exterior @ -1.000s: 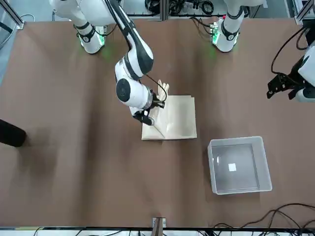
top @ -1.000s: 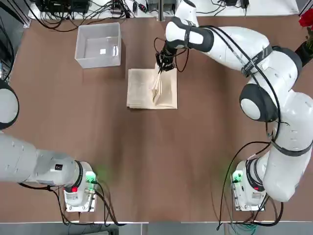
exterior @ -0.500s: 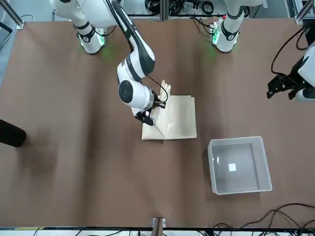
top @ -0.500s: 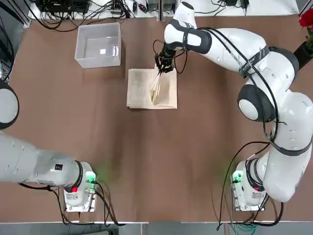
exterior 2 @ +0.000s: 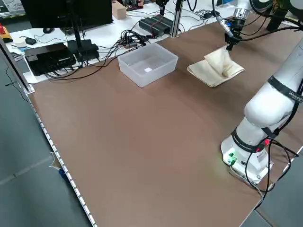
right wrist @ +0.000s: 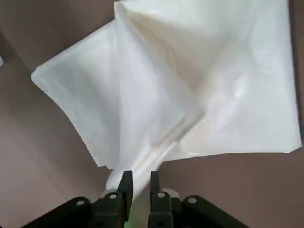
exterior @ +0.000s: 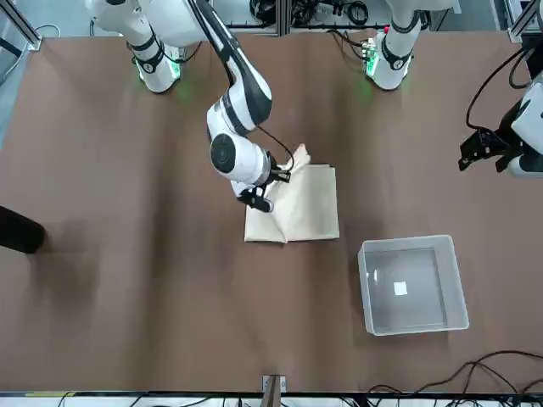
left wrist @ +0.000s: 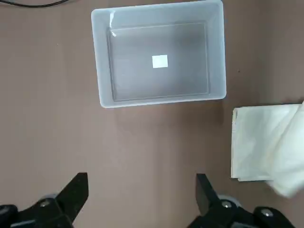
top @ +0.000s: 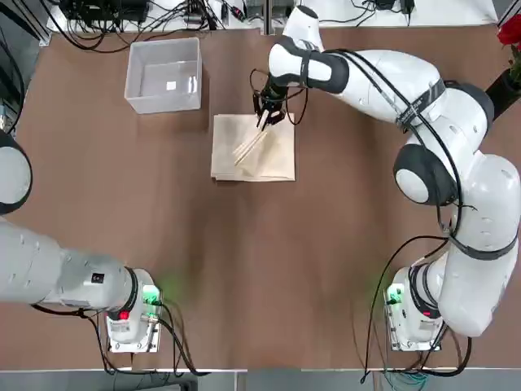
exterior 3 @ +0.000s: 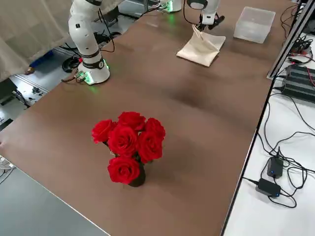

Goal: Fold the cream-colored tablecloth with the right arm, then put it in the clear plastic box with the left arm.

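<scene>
Half done at best, I'd say: the cream-colored tablecloth (top: 278,160) is down to a small, roughly square layered pad, but my right gripper (right wrist: 140,176) is at work on a flap of it, so I wouldn't call the folding finished. The clear plastic box (top: 167,103) has no cloth in it, so the whole left-arm half of the job is left

My right hand is over the cloth's far edge, its fingers a little apart, with a bunched bit of fabric right at the tips. Can't tell whether it's touching either pad, but it doesn't look clamped to me. My left gripper (left wrist: 141,184) has its fingers wide apart with nothing between them, and it's idle off to the left side of the table

As for the cloth, it's lying on the brown tabletop (top: 220,269), toward the far side, to the right of the box and only slightly apart from it. Plain pale cream, soft looking, stacked edges showing along one side. The flap on top is gathered into a slanting, pleated ridge that rises toward my fingers, so the pad isn't flat. Guessing that needs laying down neatly before lefty gets a turn, or it could spring open on the way over
</scene>
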Controlling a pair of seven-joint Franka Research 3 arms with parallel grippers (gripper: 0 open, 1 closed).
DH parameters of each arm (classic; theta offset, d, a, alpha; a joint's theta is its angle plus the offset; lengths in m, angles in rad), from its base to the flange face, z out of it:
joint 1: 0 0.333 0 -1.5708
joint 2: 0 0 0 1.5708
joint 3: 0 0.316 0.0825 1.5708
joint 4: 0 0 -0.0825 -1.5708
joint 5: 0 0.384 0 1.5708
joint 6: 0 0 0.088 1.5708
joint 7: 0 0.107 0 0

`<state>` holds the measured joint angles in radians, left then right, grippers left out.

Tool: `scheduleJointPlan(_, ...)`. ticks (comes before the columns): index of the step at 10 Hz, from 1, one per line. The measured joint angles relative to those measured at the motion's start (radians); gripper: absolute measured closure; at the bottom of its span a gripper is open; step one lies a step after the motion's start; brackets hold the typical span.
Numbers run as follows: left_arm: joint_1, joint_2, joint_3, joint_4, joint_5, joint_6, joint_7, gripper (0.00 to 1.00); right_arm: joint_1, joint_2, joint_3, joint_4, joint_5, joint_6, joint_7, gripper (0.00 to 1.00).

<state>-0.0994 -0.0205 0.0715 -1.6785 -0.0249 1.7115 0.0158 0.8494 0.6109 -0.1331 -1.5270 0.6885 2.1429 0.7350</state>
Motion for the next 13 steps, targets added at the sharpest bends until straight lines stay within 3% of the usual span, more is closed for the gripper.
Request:
scheduleJointPlan(2, 0.000, 0.000, -0.001, 0.000, 0.000, 0.000, 0.000, 0.00, 0.030, 0.007, 0.001, 0.000, 0.000, 0.074, 0.012, 0.47)
scheduleJointPlan(5, 0.000, 0.000, -0.001, 0.000, 0.000, 0.000, 0.000, 0.00, 0.037, 0.009, -0.001, 0.005, 0.000, 0.090, 0.026, 0.01)
scheduleJointPlan(10, 0.000, 0.000, -0.002, 0.000, 0.000, 0.000, 0.000, 0.00, 0.030, 0.068, -0.011, -0.005, -0.003, 0.090, 0.029, 0.00)
scheduleJointPlan(13, -0.001, 0.000, -0.003, 0.000, 0.000, 0.000, 0.000, 0.00, 0.018, 0.090, -0.017, -0.012, -0.062, 0.094, 0.028, 0.00)
